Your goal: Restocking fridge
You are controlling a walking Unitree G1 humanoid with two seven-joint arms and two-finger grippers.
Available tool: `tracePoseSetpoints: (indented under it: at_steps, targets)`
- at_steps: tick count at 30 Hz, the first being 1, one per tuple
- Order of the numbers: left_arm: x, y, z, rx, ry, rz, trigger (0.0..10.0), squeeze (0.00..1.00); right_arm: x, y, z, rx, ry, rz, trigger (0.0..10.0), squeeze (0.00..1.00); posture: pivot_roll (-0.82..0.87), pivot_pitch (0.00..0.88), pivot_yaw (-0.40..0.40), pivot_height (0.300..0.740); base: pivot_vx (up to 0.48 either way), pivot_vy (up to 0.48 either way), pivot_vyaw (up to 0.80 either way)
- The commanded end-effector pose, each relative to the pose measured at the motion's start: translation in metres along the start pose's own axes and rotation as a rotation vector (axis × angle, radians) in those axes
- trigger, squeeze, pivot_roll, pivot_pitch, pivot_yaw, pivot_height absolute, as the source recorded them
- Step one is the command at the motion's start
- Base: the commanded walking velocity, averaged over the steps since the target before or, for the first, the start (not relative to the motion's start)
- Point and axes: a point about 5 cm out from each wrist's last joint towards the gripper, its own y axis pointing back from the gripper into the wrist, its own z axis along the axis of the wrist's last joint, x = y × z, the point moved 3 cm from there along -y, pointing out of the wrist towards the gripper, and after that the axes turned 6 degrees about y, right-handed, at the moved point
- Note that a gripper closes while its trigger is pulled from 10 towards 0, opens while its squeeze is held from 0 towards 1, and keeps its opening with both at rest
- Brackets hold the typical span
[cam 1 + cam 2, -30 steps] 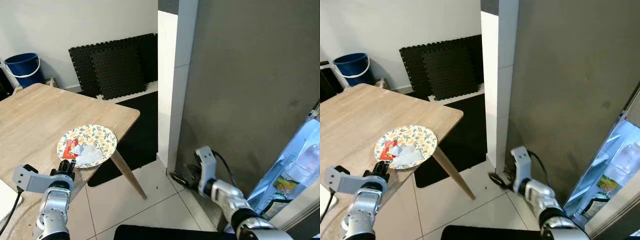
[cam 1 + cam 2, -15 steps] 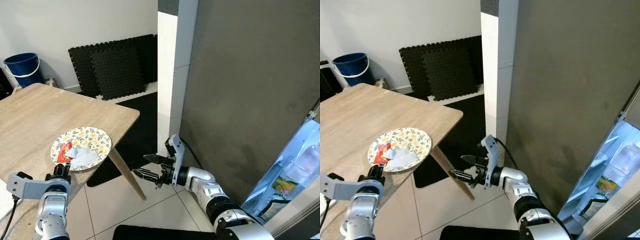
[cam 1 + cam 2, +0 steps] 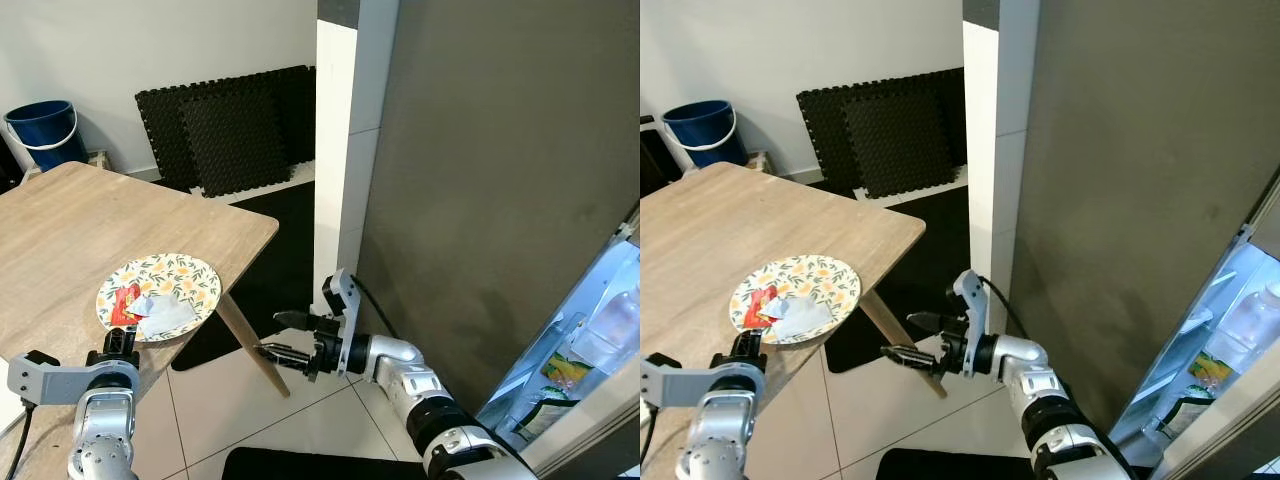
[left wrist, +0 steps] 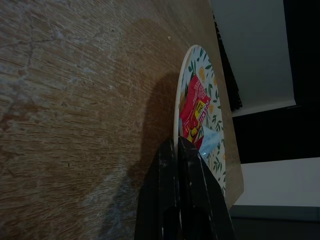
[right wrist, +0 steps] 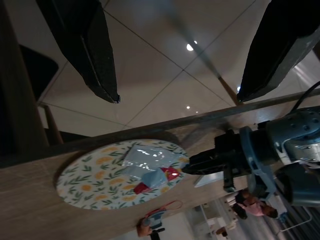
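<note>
This is the kitchen or dining corner of a home. A tall dark-grey fridge [image 3: 500, 180] stands with its door ajar, the lit interior holding bottles and packaged food [image 3: 590, 350]. A light wooden tabletop [image 3: 90, 240] on angled wooden legs carries a round floral-patterned plate [image 3: 190, 275] with a red snack packet [image 4: 196, 107] on it, just ahead of the left gripper's fingers [image 4: 170, 195]. The floor is pale glossy tile [image 3: 320, 410], black foam puzzle mats [image 3: 230, 125] lean against the white wall, and a blue plastic bucket [image 3: 40, 125] sits in the corner.
</note>
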Motion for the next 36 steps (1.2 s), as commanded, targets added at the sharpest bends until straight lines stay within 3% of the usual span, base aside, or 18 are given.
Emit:
tracePoseSetpoints:
  at_steps: [1, 2, 3, 4, 6, 9, 10, 11, 12, 20, 25, 36]
  targets:
    - [0.009, 0.005, -0.005, 0.015, 0.012, 0.037, 10.0, 0.00, 0.002, -0.002, 0.001, 0.000, 0.009, 0.005, 10.0, 0.17, 0.03, 0.051, 0.001, 0.740, 0.000, 0.000, 0.00]
    - [0.009, 0.005, -0.005, 0.017, 0.007, 0.041, 10.0, 0.00, 0.002, -0.002, -0.004, 0.049, 0.055, -0.012, 10.0, 0.55, 0.03, 0.053, 0.000, 0.740, 0.000, 0.000, 0.00]
    - [0.010, 0.006, -0.006, 0.018, 0.004, 0.044, 10.0, 0.00, 0.001, -0.002, -0.010, 0.096, 0.101, -0.030, 10.0, 0.64, 0.03, 0.056, -0.002, 0.740, 0.000, 0.000, 0.00]
    - [0.010, 0.006, -0.006, 0.018, 0.004, 0.044, 10.0, 0.00, 0.001, -0.002, -0.010, 0.096, 0.101, -0.030, 10.0, 0.64, 0.03, 0.056, -0.002, 0.740, 0.000, 0.000, 0.00]
    - [0.012, 0.008, -0.005, 0.015, -0.007, 0.054, 10.0, 0.00, -0.001, -0.002, -0.017, 0.144, 0.147, -0.076, 10.0, 0.81, 0.03, 0.059, -0.004, 0.740, 0.000, 0.000, 0.00]
    - [0.014, 0.009, -0.004, 0.010, -0.017, 0.063, 10.0, 0.00, -0.003, -0.003, -0.019, 0.148, 0.149, -0.119, 10.0, 0.81, 0.03, 0.060, -0.004, 0.740, 0.000, 0.000, 0.00]
    - [0.015, 0.009, -0.003, 0.008, -0.020, 0.066, 10.0, 0.00, -0.004, -0.003, -0.019, 0.151, 0.153, -0.131, 10.0, 0.77, 0.03, 0.062, -0.004, 0.740, 0.000, 0.000, 0.00]
    - [0.016, 0.008, -0.001, 0.002, -0.035, 0.071, 10.0, 0.00, -0.005, -0.003, -0.019, 0.145, 0.149, -0.147, 10.0, 0.08, 0.03, 0.062, -0.004, 0.740, 0.000, 0.000, 0.00]
    - [0.016, 0.007, 0.002, -0.007, -0.054, 0.076, 10.0, 0.00, -0.007, -0.003, -0.017, 0.133, 0.146, -0.162, 10.0, 0.00, 0.03, 0.062, -0.004, 0.740, 0.000, 0.000, 0.00]
    - [0.013, -0.002, 0.023, -0.058, -0.134, 0.093, 10.0, 0.00, -0.014, 0.001, -0.012, 0.111, 0.164, -0.219, 10.0, 0.00, 0.04, 0.060, 0.010, 0.740, 0.000, 0.000, 0.00]
    - [0.010, -0.006, 0.033, -0.082, -0.166, 0.094, 10.0, 0.00, -0.012, 0.004, -0.014, 0.104, 0.177, -0.215, 10.0, 0.00, 0.04, 0.057, 0.019, 0.740, 0.000, 0.000, 0.73]
    - [0.005, -0.012, 0.028, -0.057, -0.231, 0.092, 10.0, 0.00, -0.010, 0.005, -0.017, 0.116, 0.191, -0.206, 10.0, 0.00, 0.03, 0.049, 0.024, 0.740, 0.000, 0.000, 0.79]
